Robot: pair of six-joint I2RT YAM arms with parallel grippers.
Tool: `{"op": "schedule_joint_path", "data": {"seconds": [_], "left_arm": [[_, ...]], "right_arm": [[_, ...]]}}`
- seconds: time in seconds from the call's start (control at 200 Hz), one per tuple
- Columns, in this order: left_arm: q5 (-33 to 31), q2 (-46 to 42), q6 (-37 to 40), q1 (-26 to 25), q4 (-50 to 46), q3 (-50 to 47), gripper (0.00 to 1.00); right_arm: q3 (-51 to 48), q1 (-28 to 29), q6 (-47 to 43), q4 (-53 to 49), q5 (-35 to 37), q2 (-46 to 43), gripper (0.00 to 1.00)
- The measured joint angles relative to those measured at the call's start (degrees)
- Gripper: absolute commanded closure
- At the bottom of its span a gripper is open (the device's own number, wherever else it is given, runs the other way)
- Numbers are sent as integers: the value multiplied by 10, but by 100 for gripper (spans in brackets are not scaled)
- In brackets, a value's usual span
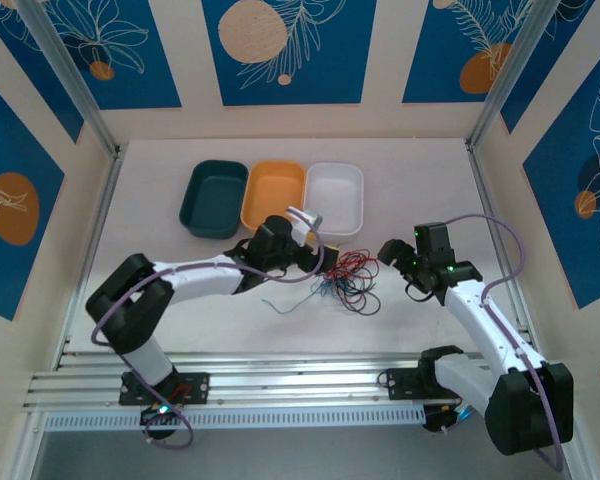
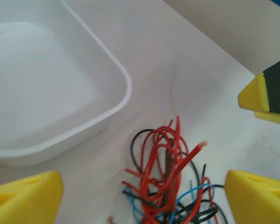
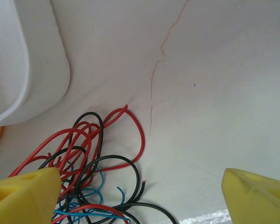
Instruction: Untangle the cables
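The cables (image 1: 348,280) lie as one tangle of red, black and blue wires on the white table, between the two arms. My left gripper (image 1: 325,265) hangs over the tangle's left side, open. In its wrist view the red loops (image 2: 165,177) sit between its wide yellow fingers (image 2: 28,198), touching neither. My right gripper (image 1: 390,252) stands open just right of the tangle. In the right wrist view the cables (image 3: 88,158) lie by its left finger (image 3: 23,198), and bare table fills most of the gap. A thin blue strand (image 1: 280,303) trails left of the pile.
Three empty trays stand in a row behind the cables: teal (image 1: 213,198), orange (image 1: 273,195) and white (image 1: 335,197). The white tray (image 2: 60,84) is close to the left gripper. The right gripper's yellow fingertip (image 2: 263,95) shows at the left wrist view's right edge.
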Motion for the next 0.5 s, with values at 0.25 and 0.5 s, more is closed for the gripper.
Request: {"op": "schedule_joint_path", "data": {"seconds": [0.25, 0.5], "left_arm": [[13, 67, 2, -18, -12, 47, 43], [20, 83, -14, -20, -16, 47, 71]], "right_arm": [[0, 9, 11, -10, -6, -2, 12], [0, 32, 16, -9, -13, 22, 12]]}}
